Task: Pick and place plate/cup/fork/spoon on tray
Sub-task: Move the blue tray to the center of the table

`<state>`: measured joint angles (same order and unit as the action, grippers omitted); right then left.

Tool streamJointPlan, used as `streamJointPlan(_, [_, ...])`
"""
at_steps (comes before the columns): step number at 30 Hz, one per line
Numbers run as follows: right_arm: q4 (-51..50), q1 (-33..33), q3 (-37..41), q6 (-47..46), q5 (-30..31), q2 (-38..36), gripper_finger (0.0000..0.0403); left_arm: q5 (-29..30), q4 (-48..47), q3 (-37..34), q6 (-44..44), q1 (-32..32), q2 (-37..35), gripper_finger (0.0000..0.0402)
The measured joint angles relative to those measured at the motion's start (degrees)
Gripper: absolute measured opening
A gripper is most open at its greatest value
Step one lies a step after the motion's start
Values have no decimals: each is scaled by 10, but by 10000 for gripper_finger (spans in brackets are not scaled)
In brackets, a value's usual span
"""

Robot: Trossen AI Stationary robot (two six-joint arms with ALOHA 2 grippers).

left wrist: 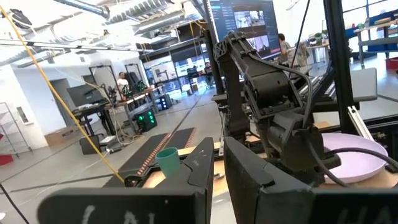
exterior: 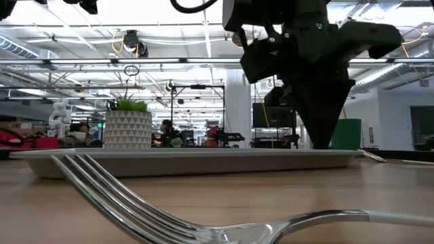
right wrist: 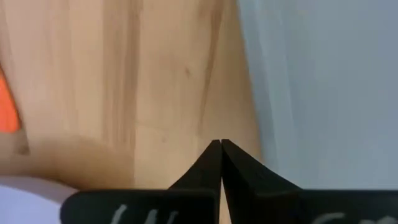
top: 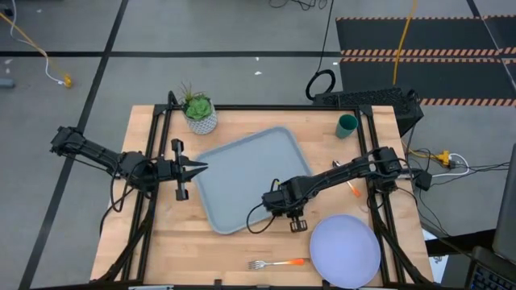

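The grey-blue tray point(top: 242, 177) lies in the middle of the table with nothing on it. The pale lavender plate point(top: 345, 250) lies flat at the near right, and the fork point(top: 278, 263) lies to its left by the near edge. The green cup point(top: 347, 125) stands upright at the far right. Of the spoon point(top: 353, 189) the metal head shows beyond my right arm and an orange piece on the near side of it. My right gripper point(right wrist: 221, 149) is shut and points down over bare wood between the tray's near right edge and the plate. My left gripper point(top: 196, 168) hangs level at the tray's left edge, its fingers a little apart, holding nothing.
A white pot with a green plant point(top: 199, 114) stands at the far left, beyond the tray's far corner. Black frame rails point(top: 157, 145) run along both sides of the table. Bare wood lies along the near edge left of the fork.
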<state>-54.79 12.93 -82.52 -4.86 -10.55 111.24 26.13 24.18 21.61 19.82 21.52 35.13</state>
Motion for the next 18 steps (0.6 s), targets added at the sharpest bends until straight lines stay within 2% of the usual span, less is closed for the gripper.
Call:
streamJointPlan(5, [19, 0, 0, 60, 3, -1, 0, 0, 0, 0, -4, 0, 0, 42])
streamJointPlan(9, [22, 0, 0, 109, 54, -8, 15, 0, 0, 0, -4, 0, 0, 42])
streamJointPlan(18, [35, -2, 0, 160, 64, -45, 117, 0, 0, 0, 29, -1, 0, 42])
